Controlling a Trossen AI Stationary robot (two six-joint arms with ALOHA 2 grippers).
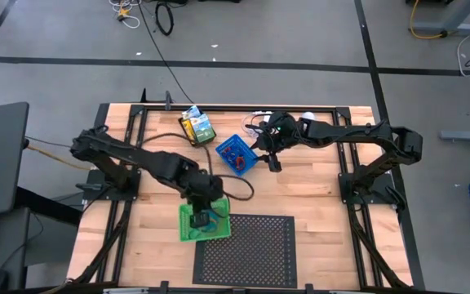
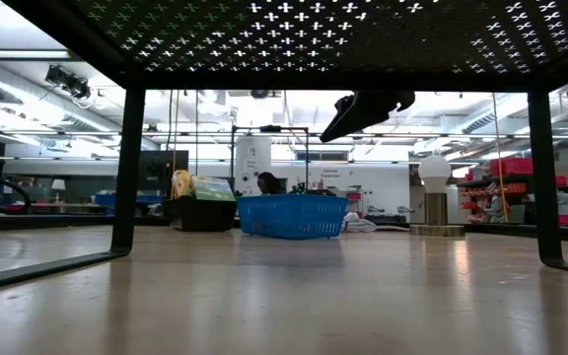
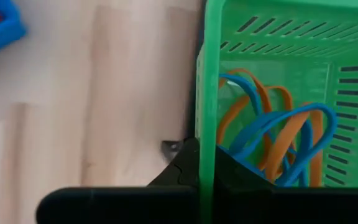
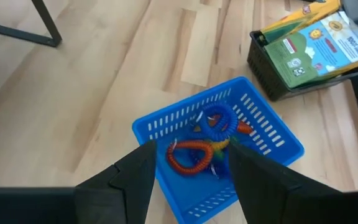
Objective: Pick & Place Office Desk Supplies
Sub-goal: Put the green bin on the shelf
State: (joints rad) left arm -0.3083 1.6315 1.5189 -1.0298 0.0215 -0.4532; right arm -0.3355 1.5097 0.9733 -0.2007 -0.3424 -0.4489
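Two trays matter now: your left gripper (image 3: 199, 171) is clenched on the green tray (image 3: 278, 37) wall, loops (image 3: 278, 137) inside; your right gripper (image 4: 191, 168) hovers released over the blue tray (image 4: 272, 134). Next, judge a descent onto the coils (image 4: 191, 155).

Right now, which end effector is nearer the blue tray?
Right. The right end effector hovers open just beside the blue tray; the left end effector is farther off, shut on the green tray's wall.
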